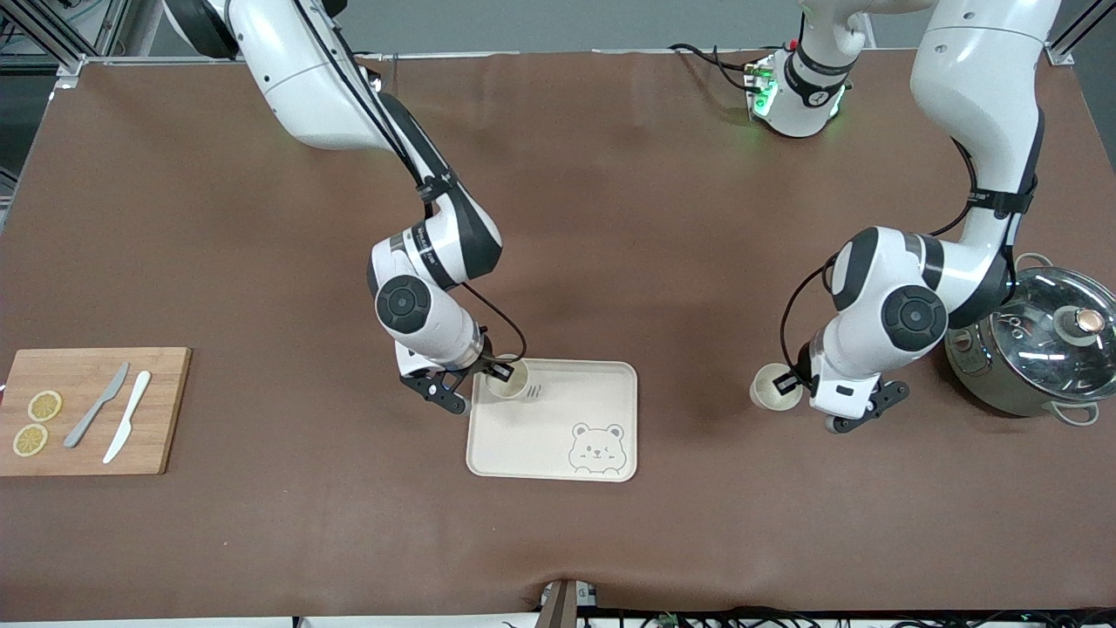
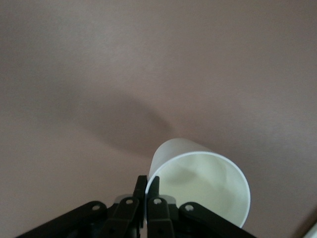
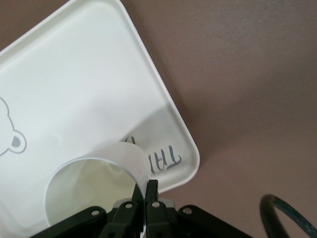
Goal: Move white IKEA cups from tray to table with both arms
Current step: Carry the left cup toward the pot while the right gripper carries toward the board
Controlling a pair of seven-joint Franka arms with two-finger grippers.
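Note:
Two white cups are each pinched by the rim. My right gripper (image 1: pixel 499 371) is shut on one cup (image 1: pixel 509 380) over the corner of the cream bear-printed tray (image 1: pixel 602 384) that lies toward the right arm's end. In the right wrist view its fingers (image 3: pixel 153 191) clamp the cup's wall (image 3: pixel 99 183) above the tray (image 3: pixel 74 84). My left gripper (image 1: pixel 790 382) is shut on the other cup (image 1: pixel 774 388) over the bare brown table between the tray and the pot. In the left wrist view its fingers (image 2: pixel 141 188) clamp the rim of that cup (image 2: pixel 203 183).
A steel pot with a glass lid (image 1: pixel 1042 349) stands close to the left arm. A wooden cutting board (image 1: pixel 157 410) with two lemon slices (image 1: pixel 44 406) and two knives (image 1: pixel 98 405) lies at the right arm's end of the table.

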